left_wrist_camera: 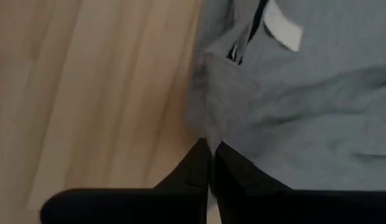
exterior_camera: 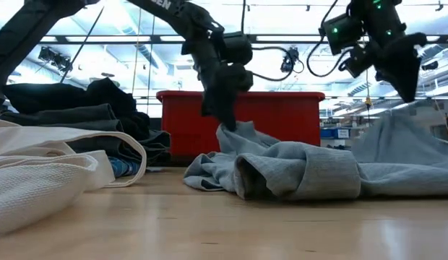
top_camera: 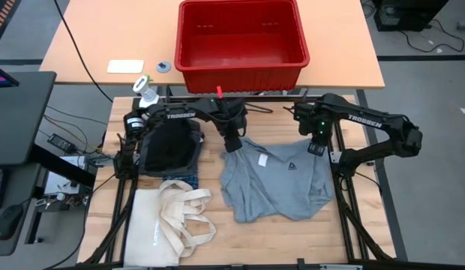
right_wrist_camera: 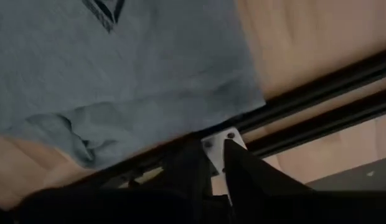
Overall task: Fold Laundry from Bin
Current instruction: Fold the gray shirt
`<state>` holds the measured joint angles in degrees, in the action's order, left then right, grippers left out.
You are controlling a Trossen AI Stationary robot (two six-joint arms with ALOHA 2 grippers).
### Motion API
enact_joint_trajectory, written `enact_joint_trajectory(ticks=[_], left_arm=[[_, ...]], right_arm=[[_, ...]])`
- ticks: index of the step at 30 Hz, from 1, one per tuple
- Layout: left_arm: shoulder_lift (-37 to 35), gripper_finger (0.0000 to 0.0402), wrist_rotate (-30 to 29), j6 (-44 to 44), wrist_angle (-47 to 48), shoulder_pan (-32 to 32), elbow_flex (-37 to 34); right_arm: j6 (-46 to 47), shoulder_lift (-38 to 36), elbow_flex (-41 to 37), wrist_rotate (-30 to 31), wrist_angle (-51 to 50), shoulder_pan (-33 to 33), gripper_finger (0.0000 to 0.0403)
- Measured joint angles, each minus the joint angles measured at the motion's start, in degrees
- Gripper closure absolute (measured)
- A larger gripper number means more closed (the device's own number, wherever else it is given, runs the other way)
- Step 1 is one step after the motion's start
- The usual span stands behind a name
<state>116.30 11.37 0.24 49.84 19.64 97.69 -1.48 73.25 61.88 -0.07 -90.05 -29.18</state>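
On the table, grey shirt (top_camera: 281, 181) — left tool (top_camera: 232, 145) pinching its edge

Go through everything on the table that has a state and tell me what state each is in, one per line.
Red bin: upright, empty inside.
Grey T-shirt: spread on the table, rumpled, not folded.
Dark clothes pile: stacked on the table's left side.
Canvas tote bag: lying flat, handles loose.
Left gripper: shut on the grey T-shirt's edge.
Right gripper: above the T-shirt's right edge, holding nothing, fingers slightly apart.
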Motion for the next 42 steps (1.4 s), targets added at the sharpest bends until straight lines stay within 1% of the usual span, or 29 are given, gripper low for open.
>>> enact_joint_trajectory(ticks=[2,5,8,11,13,14,16,17,18,21,23,25,26,28,31,34,36,39,42], left_arm=[[0.23,0.0375,-1.33,0.05,1.35,0.15,0.0],[0.67,0.035,-3.92,0.21,2.81,0.76,0.11],[0.75,0.0306,-4.28,0.21,4.12,1.65,-0.02],[0.48,0.025,-4.06,0.15,2.77,2.4,0.04],[-0.17,0.0214,-1.77,0.0,2.33,2.94,0.17],[-0.69,0.0197,0.8,-0.13,2.77,3.27,0.66],[-1.94,0.017,7.82,0.13,5.03,3.87,1.45],[-2.66,0.0161,10.81,0.43,6.62,3.88,1.49],[-3.1,0.0155,12.57,0.55,8.88,3.6,1.53],[-3.55,0.0149,13.9,0.66,17.91,2.08,1.08],[-3.55,0.0151,16.26,0.4,20.6,0.8,-0.51],[-3.55,0.0156,20.14,-1.94,19.12,-0.82,-3.24],[-3.53,0.016,21.08,-3.44,18.07,-1.77,-4.72],[-3.51,0.0167,21.23,-6.48,15.09,-3.65,-7.69],[-3.49,0.0178,21.33,-13.26,8.41,-6.03,-11.41],[-3.45,0.0186,21.19,-20.03,3.62,-8.22,-12.37],[-3.45,0.0191,19.72,-23.37,1.33,-10.45,-12.37],[-3.45,0.0199,14.37,-29.86,-0.25,-14.5,-12.37],[-3.45,0.0208,8.83,-34.16,-0.34,-18.4,-12.37]], right_arm=[[-0.51,-0.17,-1.7,-0.14,0.07,-0.61,0.0311],[-0.03,-0.52,-4.69,-0.06,-0.02,-1.68,0.0265],[1.71,-0.49,-6.92,-0.05,-0.01,-2.96,0.0219],[2.73,-0.59,-6.8,-3.32,-0.05,-3.64,0.0181],[2.61,-0.97,-5.6,-6.26,0.27,-3.7,0.0163],[2.15,-1.33,-4.96,-7.77,0.46,-3.53,0.0156],[1.22,-1.91,-3.73,-9.93,0.8,-2.86,0.0147],[1.01,-2.3,-3.29,-10.51,1.34,-2.43,0.0145],[0.96,-2.71,-2.96,-10.53,1.82,-2.12,0.0144],[0.9,-3.82,-2.9,-10.13,3.73,-1.27,0.0146],[0.87,-4.27,-2.9,-10.23,5.49,-1.15,0.0148],[1.05,-4.36,-2.9,-10.5,6.92,-1.14,0.0149],[1.24,-4.36,-2.9,-10.5,7.66,-1.14,0.0149],[1.23,-4.35,-2.9,-10.5,8.72,-1.14,0.0149],[0.28,-4.35,-2.9,-10.5,10.34,-1.14,0.0149],[-1.94,-4.36,-2.9,-10.5,11.23,-1.14,0.015],[-3.45,-4.36,-2.9,-10.27,11.96,-1.14,0.015],[-5.08,-4.36,-2.9,-10.0,12.71,-1.14,0.015],[-5.96,-4.34,-2.9,-9.91,14.01,-1.28,0.015]])
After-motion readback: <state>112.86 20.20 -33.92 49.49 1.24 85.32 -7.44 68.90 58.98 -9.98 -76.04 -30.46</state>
